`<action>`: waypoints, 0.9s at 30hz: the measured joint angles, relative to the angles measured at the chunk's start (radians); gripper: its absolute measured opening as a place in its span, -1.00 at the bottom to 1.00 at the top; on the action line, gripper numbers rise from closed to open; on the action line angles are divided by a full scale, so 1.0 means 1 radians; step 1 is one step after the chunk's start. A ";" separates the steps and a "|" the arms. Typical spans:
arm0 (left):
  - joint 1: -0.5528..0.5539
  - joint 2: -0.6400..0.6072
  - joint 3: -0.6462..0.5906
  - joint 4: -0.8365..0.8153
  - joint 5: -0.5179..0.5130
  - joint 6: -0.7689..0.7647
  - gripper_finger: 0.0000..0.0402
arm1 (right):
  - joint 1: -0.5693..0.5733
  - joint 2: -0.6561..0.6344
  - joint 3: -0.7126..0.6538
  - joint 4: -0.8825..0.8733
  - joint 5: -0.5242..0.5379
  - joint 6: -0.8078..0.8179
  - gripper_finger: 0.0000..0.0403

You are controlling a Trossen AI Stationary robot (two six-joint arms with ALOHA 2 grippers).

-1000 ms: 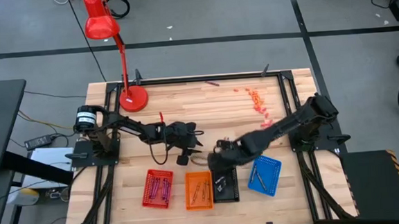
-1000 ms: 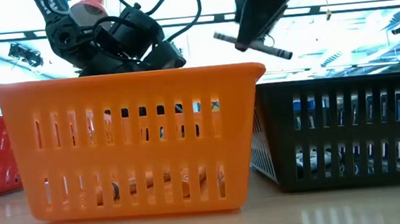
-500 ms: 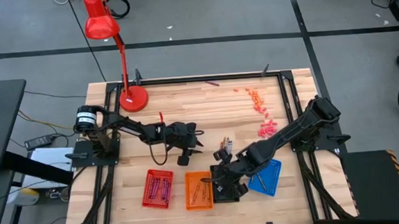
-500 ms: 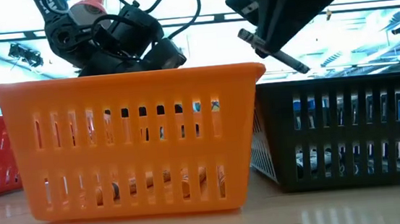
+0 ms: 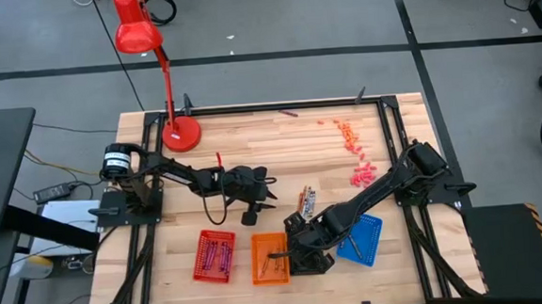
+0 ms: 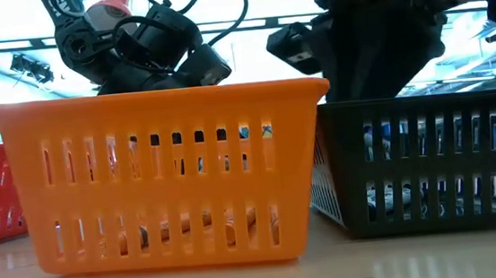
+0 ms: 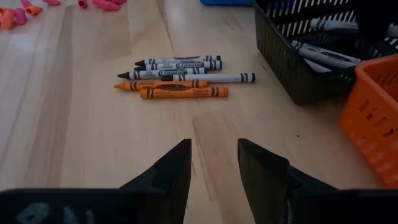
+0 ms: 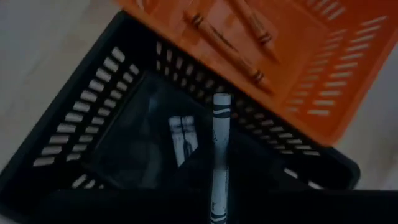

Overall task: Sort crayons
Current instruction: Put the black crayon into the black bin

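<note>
Over black tray (image 5: 308,260), right tool (image 5: 275,256) lowered, crayon (image 8: 219,155) held

- The high view is evenly lit, with soft shadows under the arms on the counter (image 5: 281,156).
- The low view is backlit: bright ceiling lights glare behind dark arm silhouettes.
- The right wrist view is dim and blurred inside the black tray (image 8: 124,143).

Two dark arms, black looping cables

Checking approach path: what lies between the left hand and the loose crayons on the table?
Bare wood: the left wrist view shows nothing between the left hand and the loose crayons.
</note>
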 joint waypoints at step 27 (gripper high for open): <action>0.000 0.000 0.000 0.055 -0.004 -0.020 -0.30 | -0.019 -0.092 0.002 -0.157 0.236 0.099 -0.52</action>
